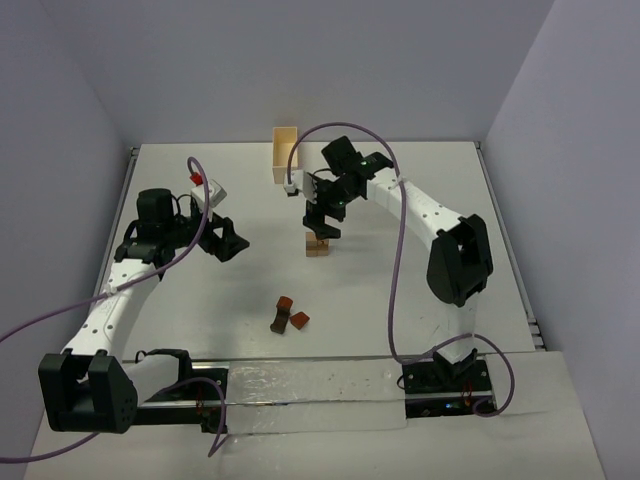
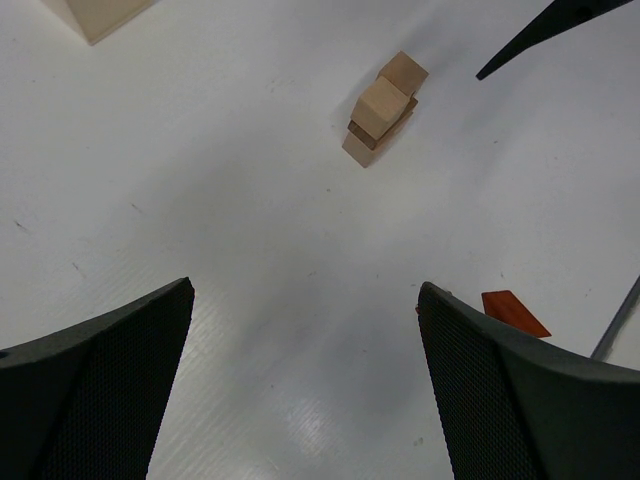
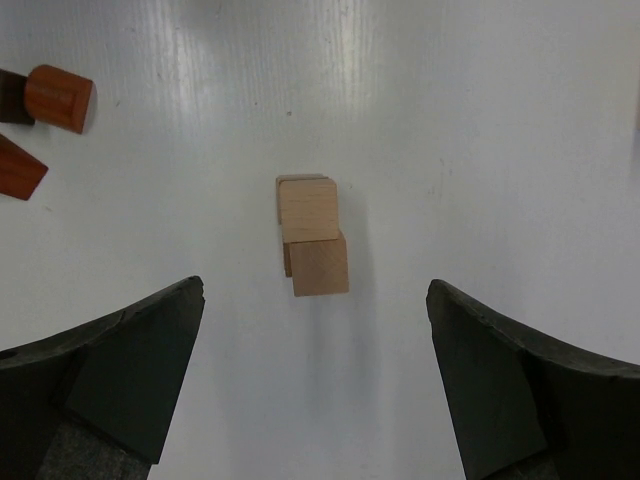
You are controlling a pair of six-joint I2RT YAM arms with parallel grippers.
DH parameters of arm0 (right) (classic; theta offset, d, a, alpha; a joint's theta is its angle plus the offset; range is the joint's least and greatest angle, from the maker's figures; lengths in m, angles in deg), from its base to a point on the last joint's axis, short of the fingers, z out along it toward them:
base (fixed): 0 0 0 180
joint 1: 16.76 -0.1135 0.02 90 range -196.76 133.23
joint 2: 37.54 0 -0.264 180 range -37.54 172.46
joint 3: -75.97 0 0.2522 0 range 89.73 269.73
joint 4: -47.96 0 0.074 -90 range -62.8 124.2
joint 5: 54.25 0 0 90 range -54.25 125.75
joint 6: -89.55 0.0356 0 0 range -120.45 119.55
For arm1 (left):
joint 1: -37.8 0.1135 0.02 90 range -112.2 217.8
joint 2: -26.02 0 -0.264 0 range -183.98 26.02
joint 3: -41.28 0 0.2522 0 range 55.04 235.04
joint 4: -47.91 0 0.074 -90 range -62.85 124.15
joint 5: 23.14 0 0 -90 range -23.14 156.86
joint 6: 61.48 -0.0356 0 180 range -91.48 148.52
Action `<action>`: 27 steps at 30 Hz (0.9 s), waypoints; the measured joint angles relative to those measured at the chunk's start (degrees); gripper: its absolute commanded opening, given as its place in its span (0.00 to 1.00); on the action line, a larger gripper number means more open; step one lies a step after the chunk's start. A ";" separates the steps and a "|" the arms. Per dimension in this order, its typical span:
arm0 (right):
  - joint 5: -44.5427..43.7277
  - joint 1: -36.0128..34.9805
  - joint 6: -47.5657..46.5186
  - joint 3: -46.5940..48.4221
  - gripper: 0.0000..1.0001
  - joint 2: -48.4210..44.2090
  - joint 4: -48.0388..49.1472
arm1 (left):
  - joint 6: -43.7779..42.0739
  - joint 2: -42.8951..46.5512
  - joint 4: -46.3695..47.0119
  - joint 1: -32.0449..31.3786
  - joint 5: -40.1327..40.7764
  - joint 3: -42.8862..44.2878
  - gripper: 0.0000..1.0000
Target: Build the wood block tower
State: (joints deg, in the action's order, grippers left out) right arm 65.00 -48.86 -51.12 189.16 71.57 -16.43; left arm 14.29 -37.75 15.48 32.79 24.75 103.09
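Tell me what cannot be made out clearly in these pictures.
- Top view: the right gripper hides the top of the tower.
- Right wrist view: the upper cubes hide how many layers the tower has; the left edge cuts off a reddish wedge.
- Left wrist view: the top edge cuts off the pale box.

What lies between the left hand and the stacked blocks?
Only bare table separates the left hand from the stacked blocks, per the left wrist view.

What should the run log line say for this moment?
tower: partly stacked, standing free | right gripper: above tower, jaws open, empty | left gripper: off to side, jaws open, empty | loose reddish blocks: unstacked
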 measured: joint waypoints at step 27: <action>-1.77 -2.60 -4.83 0.99 0.96 10.35 -0.87 | 0.03 -1.12 0.44 0.00 0.30 -0.93 0.99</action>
State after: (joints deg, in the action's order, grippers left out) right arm 63.24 -51.46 -55.95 190.15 81.93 -17.29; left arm 14.32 -38.87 15.92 32.79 25.05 102.16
